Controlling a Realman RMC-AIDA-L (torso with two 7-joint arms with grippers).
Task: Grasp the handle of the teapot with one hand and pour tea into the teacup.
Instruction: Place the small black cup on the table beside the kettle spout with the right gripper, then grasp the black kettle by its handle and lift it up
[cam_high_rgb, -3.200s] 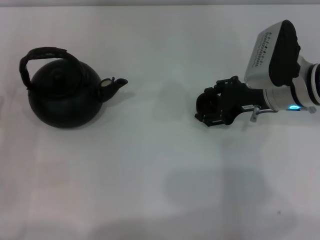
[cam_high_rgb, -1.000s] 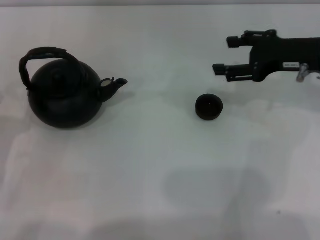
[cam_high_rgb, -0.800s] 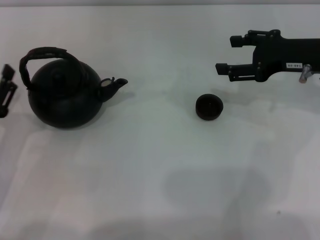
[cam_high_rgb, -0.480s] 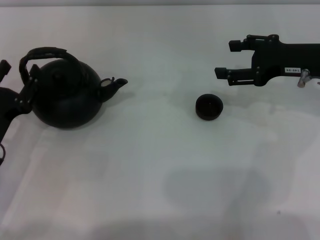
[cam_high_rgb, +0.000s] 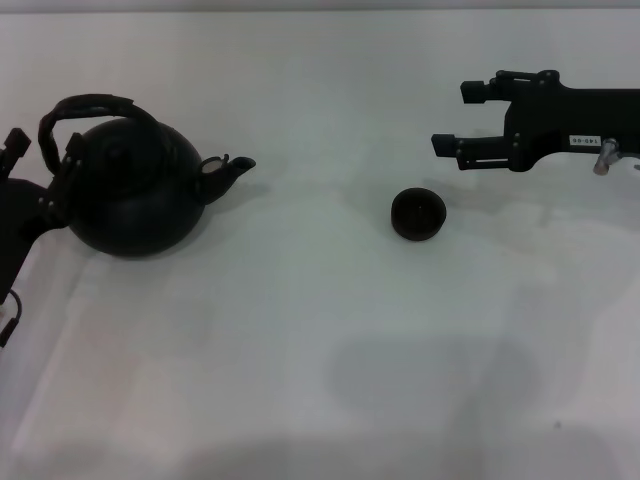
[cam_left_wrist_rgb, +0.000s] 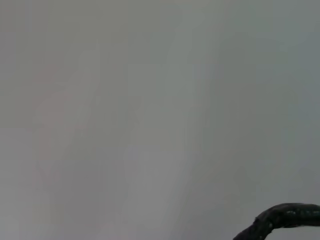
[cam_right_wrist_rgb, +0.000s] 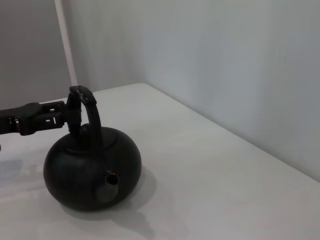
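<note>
The matte black teapot stands at the left of the white table, spout pointing right toward the teacup. Its arched wrapped handle rises over the lid. My left gripper is open at the far left, one finger on each side of the handle's left end. The right wrist view shows the teapot, its handle and the left gripper reaching the handle from the side. A bit of the handle shows in the left wrist view. The small black teacup stands right of centre. My right gripper is open and empty, above and behind the teacup.
The white table carries only the teapot and the teacup. A pale wall stands behind the table's far edge.
My right gripper let go of the teacup, rose and drew back. My left gripper came in from the left edge and now straddles the handle's left end.
</note>
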